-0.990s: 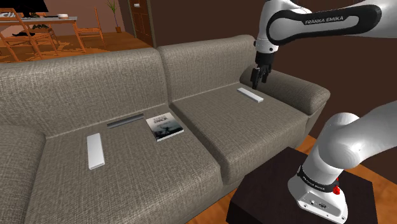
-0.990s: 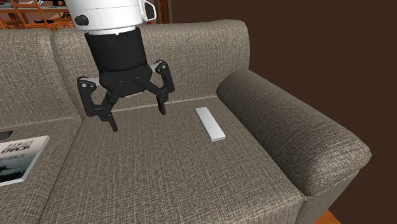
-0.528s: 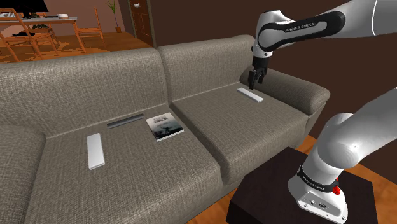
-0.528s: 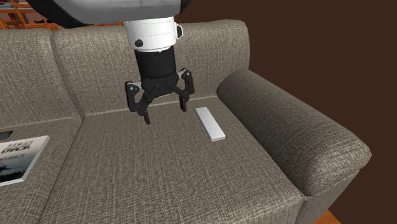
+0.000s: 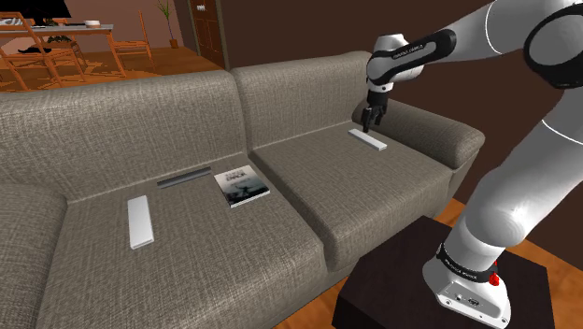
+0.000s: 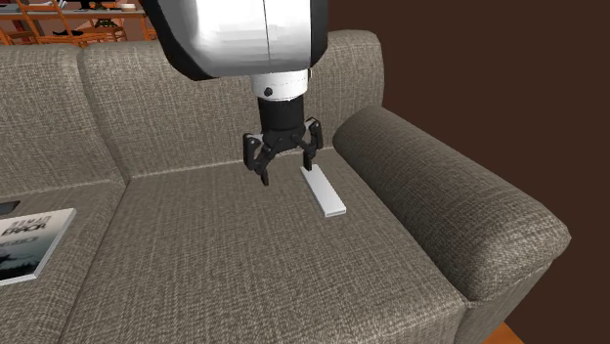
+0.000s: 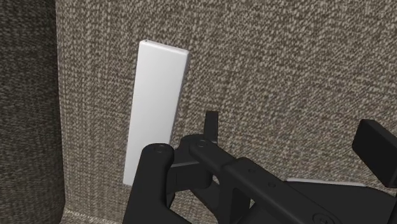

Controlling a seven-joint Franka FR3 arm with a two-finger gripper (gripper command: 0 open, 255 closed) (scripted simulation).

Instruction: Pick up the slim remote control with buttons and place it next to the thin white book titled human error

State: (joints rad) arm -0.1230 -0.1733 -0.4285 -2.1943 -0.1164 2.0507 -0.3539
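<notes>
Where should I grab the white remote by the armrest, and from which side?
Take the remote across its narrow width near the middle, coming straight down. It lies flat on the cushion, long and thin, both long edges bare; the open tool hangs just beside it.

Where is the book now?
In the shoulder view the book lies on the sofa seat, just right of the dark slim bar, left of the cushion seam.

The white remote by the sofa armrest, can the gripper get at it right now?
Probably yes: the gripper hangs open just above and beside the white remote, which lies flat and uncovered on the seat cushion. The armrest alongside stands apart from it.
</notes>
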